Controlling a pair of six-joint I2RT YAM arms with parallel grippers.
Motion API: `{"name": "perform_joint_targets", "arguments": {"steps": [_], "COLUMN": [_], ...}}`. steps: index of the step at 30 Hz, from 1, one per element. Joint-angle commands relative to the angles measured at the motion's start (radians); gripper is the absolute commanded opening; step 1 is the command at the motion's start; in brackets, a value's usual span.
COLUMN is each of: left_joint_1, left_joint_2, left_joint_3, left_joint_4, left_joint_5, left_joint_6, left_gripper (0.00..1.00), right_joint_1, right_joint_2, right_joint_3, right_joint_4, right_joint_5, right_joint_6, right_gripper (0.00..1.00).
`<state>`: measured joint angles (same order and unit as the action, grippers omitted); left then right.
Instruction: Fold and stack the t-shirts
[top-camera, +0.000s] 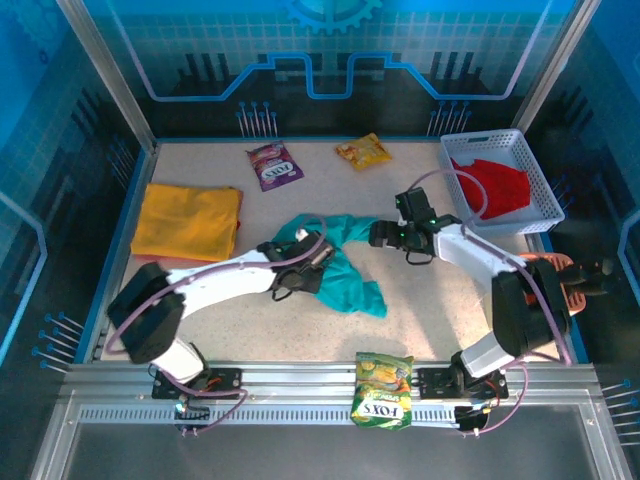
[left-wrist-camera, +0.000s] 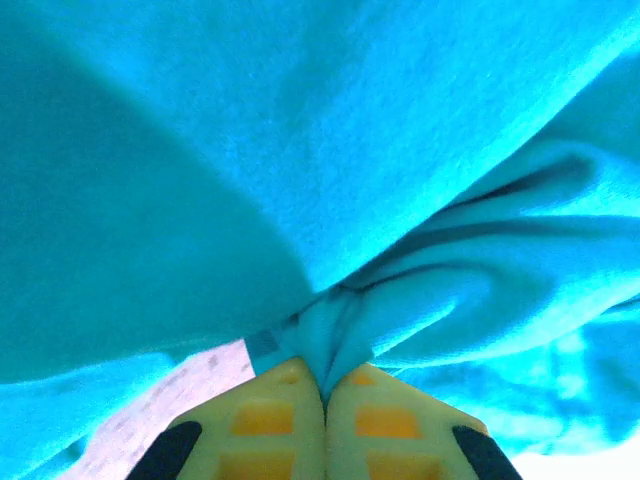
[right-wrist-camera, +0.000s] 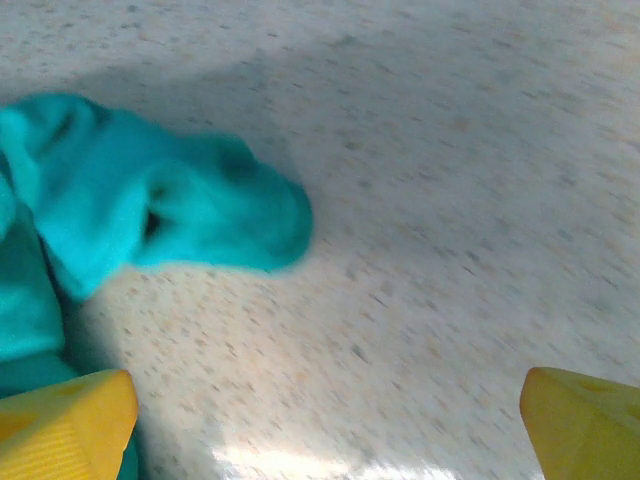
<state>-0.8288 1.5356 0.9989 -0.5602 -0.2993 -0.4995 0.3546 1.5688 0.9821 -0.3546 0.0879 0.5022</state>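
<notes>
A crumpled teal t-shirt (top-camera: 352, 278) lies in the middle of the table. My left gripper (top-camera: 316, 252) is shut on a fold of it; in the left wrist view the yellow fingertips (left-wrist-camera: 290, 400) pinch the teal cloth (left-wrist-camera: 300, 150). My right gripper (top-camera: 381, 235) stands open just right of the shirt's far end, low over bare table. In the right wrist view its gripper (right-wrist-camera: 330, 425) has nothing between its fingers (right-wrist-camera: 70, 425), and a teal sleeve (right-wrist-camera: 170, 210) lies ahead to the left. A folded yellow-orange t-shirt (top-camera: 187, 220) lies at the left. A red t-shirt (top-camera: 492, 185) sits in the basket.
A white basket (top-camera: 545, 195) stands at the back right. A purple snack packet (top-camera: 274, 164) and a yellow one (top-camera: 363, 151) lie near the back edge. A green packet (top-camera: 381, 390) rests on the front rail. Bare table (top-camera: 430, 300) lies right of the teal shirt.
</notes>
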Motion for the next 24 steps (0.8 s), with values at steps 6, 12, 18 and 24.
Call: {"name": "perform_joint_targets", "arguments": {"steps": [6,12,18,24], "left_joint_1": [0.071,0.156,0.223,0.297], "left_joint_2": [-0.253,-0.365,-0.374,-0.321], "left_joint_3": [-0.157,-0.228,-0.217,-0.101], "left_joint_4": [-0.151,-0.167,-0.184,-0.165], "left_joint_5": [0.005,0.023,0.043,0.068], "left_joint_6": [0.0,-0.01,0.036,0.099], "left_gripper": [0.0,0.0,0.0,0.0], "right_joint_1": [0.055,0.078,0.022,-0.082], "right_joint_2": [0.233,0.298,0.281,0.112], "right_joint_3": [0.174,0.192,0.193,0.25], "right_joint_4": [0.083,0.062,0.005,-0.025], "right_joint_5": [-0.121,-0.239,-0.215,-0.008], "right_joint_6": [-0.076,-0.063,-0.027,0.021], "right_gripper": [0.88,0.48,0.0,0.0]}}
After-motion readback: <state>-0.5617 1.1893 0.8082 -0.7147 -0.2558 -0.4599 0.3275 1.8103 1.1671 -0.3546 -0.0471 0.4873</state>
